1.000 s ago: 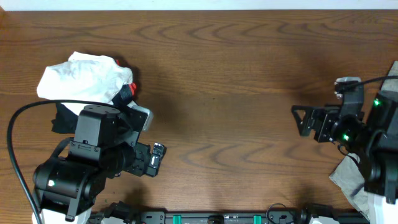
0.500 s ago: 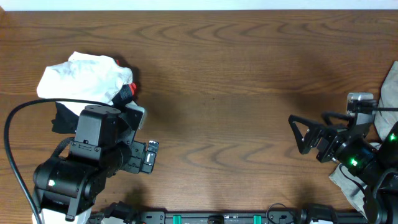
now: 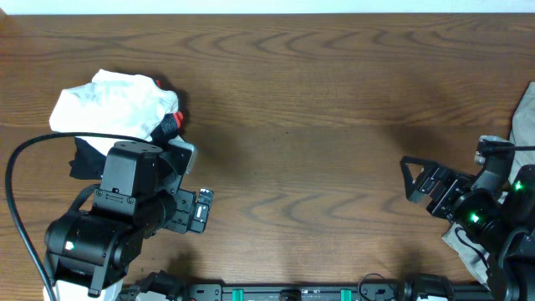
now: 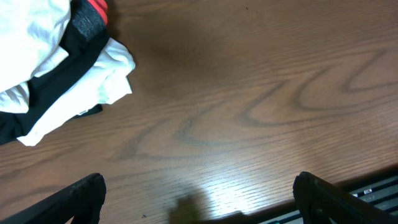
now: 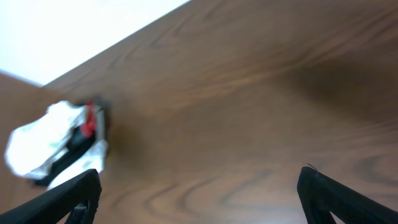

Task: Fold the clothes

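Note:
A pile of clothes (image 3: 113,102), white with black and red parts, lies at the table's left. It also shows at the top left of the left wrist view (image 4: 56,62) and blurred at the left of the right wrist view (image 5: 53,140). My left gripper (image 3: 201,211) is open and empty above bare wood, in front and to the right of the pile; its fingers (image 4: 199,202) are spread wide. My right gripper (image 3: 411,180) is open and empty at the right side, far from the pile; its fingers (image 5: 202,196) are spread wide.
A grey cloth lies at the table's right edge (image 3: 525,117) and under my right arm near the front (image 3: 468,247). A black rail with green parts (image 3: 292,293) runs along the front edge. A black cable (image 3: 25,159) loops from my left arm.
My right arm has drawn back toward the front right corner, and its gripper has moved a little right. My left gripper has pulled slightly back left. The pile has not moved.

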You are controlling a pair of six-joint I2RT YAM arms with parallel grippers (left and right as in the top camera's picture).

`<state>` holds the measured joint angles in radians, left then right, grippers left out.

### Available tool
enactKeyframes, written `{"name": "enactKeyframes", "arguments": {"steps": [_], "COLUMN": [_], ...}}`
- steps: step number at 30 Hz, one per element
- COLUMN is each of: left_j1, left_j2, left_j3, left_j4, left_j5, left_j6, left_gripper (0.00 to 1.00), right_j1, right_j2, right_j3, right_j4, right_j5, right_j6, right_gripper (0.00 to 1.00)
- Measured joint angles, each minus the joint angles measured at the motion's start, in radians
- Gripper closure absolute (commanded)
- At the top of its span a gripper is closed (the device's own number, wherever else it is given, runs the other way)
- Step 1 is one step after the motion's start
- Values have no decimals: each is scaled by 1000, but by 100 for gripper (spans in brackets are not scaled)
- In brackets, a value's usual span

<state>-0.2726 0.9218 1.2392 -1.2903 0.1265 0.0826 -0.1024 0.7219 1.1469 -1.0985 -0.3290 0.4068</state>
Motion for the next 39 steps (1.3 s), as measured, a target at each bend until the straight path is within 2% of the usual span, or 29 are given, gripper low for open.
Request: {"name": "enactKeyframes", "arguments": {"steps": [4,8,14,20,29,39], "left_j1": [-1,-1,-1,-1,-1,-1], "left_j2": [0,0,0,0,0,0], "left_j3": [0,1,2,2,2,2], "left_j4": [0,0,0,0,0,0], "left_j5": [0,-1,-3,-3,-3,-3], "left_j6": [0,0,0,0,0,0], "left_gripper": [2,2,2,2,2,2], "right_j1": [23,23,24,24,28,28], "right_j2": [-85,-258,-510,-691,-706,-707], "right_j3": [-115,-319,-601,-772,-943,-946], "right_j4": [103,180,181,193,244,263], "right_j5": [129,216,274,285,285,284], "right_j6": [3,3,3,3,40,57], "right_gripper": [1,1,1,1,1,1]}}
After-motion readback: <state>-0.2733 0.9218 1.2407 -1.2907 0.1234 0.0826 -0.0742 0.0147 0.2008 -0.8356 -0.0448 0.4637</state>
